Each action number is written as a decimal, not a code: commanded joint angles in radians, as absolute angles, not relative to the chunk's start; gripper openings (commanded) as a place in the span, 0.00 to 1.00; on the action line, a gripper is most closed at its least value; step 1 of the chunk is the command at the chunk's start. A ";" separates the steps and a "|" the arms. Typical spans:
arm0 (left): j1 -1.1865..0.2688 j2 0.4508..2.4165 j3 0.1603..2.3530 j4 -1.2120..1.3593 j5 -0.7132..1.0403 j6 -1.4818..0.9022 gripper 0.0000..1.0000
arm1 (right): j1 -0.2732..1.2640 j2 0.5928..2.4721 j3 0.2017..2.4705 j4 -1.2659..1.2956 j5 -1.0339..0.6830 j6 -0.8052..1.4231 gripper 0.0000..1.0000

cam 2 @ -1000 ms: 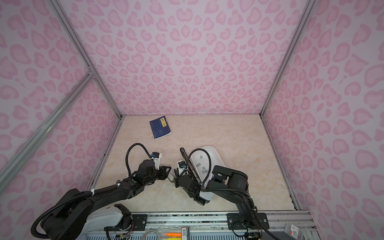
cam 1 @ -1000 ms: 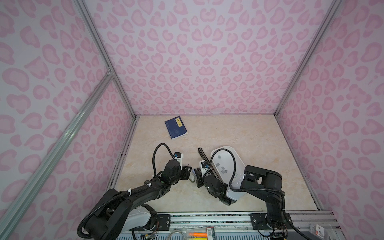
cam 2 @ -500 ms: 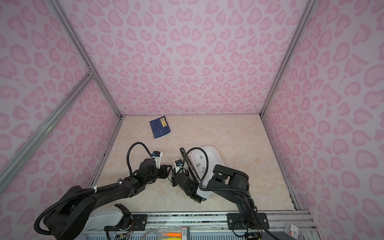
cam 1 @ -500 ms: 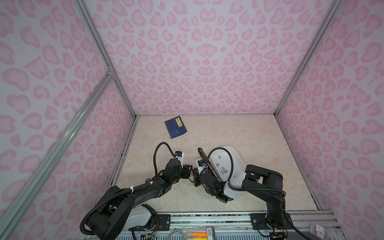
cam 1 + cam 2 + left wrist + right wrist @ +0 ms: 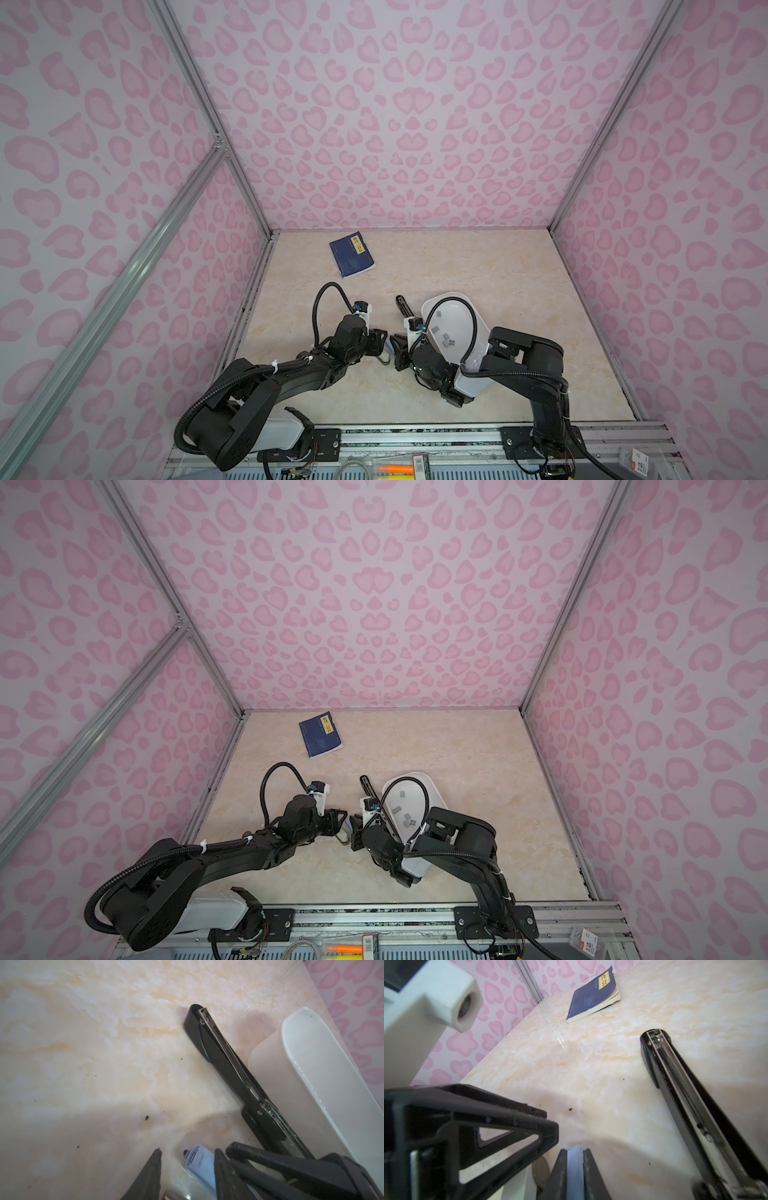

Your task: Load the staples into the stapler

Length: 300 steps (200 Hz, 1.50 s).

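A small pale-blue stapler (image 5: 200, 1161) hangs just above the table between both grippers. My left gripper (image 5: 187, 1151) is closed around its body, and my right gripper (image 5: 575, 1151) is shut on a thin pale-blue part of it (image 5: 575, 1167). In both top views the two grippers (image 5: 381, 343) (image 5: 397, 349) meet fingertip to fingertip at front centre. The staples (image 5: 446, 337) (image 5: 409, 821), several small grey blocks, lie in the white tray (image 5: 451, 294) behind my right arm. A long black stapler (image 5: 404, 309) (image 5: 224, 1057) lies opened flat beside the tray, its metal channel facing up.
A dark blue booklet (image 5: 351, 253) (image 5: 593, 999) lies at the back left of the marble table. The tray's wall (image 5: 307, 1059) stands right against the black stapler (image 5: 685, 1095). Pink patterned walls enclose the table on three sides.
The two grippers have drawn slightly closer together at front centre. Both keep their hold on the pale-blue stapler.
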<state>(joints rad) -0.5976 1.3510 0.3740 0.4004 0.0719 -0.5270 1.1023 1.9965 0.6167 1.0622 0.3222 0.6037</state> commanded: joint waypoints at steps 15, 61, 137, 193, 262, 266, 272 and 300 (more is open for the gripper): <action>-0.600 1.365 0.380 0.446 0.079 -0.523 0.43 | 1.103 2.029 0.617 0.700 0.330 0.604 0.15; -0.600 1.407 0.383 0.476 0.087 -0.529 0.43 | 1.118 2.072 0.605 0.727 0.382 0.617 0.14; -0.599 1.367 0.383 0.457 0.086 -0.526 0.43 | 1.111 1.945 0.632 0.636 0.397 0.573 0.16; -0.601 1.333 0.395 0.424 0.070 -0.523 0.43 | 1.075 1.835 0.762 0.456 0.372 0.478 0.21; -0.600 1.253 0.384 0.374 -0.001 -0.521 0.43 | 1.077 1.730 0.785 0.384 0.366 0.454 0.25; -0.600 1.244 0.383 0.367 -0.012 -0.524 0.43 | 1.080 1.729 0.788 0.385 0.362 0.454 0.26; -0.600 1.230 0.383 0.354 -0.028 -0.526 0.43 | 1.085 1.731 0.793 0.385 0.359 0.452 0.26; -0.595 1.171 0.372 0.316 -0.051 -0.525 0.43 | 1.115 1.766 0.839 0.370 0.362 0.443 0.29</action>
<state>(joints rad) -0.5991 1.2095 0.3813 0.3538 -0.0048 -0.5270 1.0977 1.7393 0.8116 0.3904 0.3656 0.4583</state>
